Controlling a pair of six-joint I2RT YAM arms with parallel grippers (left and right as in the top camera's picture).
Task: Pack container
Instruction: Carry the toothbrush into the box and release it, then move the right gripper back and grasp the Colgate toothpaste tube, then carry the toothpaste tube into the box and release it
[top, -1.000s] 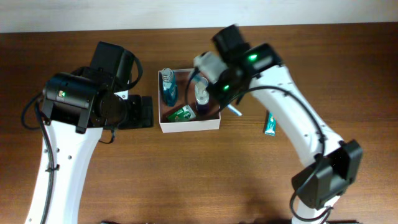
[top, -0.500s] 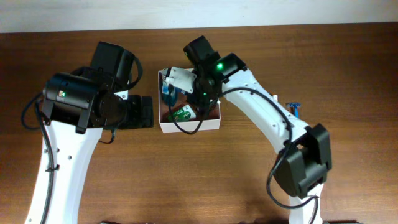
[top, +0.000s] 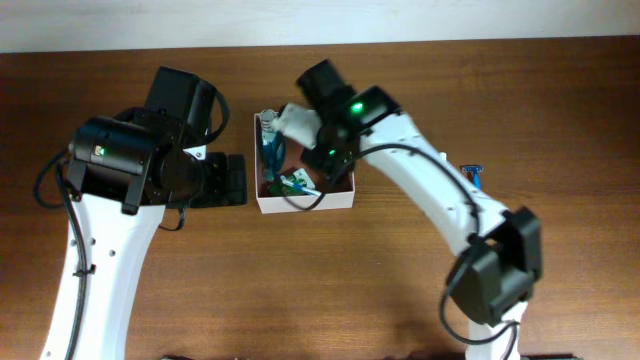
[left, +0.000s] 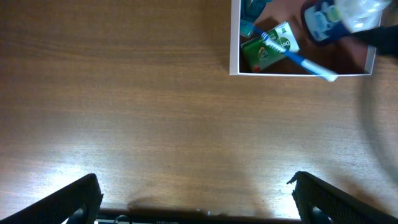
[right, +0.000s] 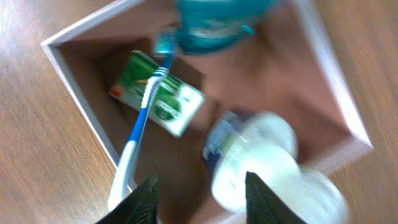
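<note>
The container (top: 300, 204) is found near the middle of the worktop (top: 330, 290), between the two arms. Four items are counted inside it: a teal bottle (right: 214, 25), a white-capped bottle (right: 261, 165), a green carton (right: 158, 93) and a toothbrush (left: 292, 56). The toothbrush is laid slantwise over the carton. Its handle end is seen resting on the container wall and projecting just past it, so it is judged not fully seated. The right gripper (right: 202, 199) is held directly above the container, its fingers parted and nothing pinched between them. The left gripper (left: 196, 196) is spread wide and empty over bare worktop beside the container. Two small items, one blue and one teal, too small to be identified, are noted on the worktop on the right arm's side, well apart from the container. Packing is judged mostly done; those items and the seating of the toothbrush are judged outstanding.
</note>
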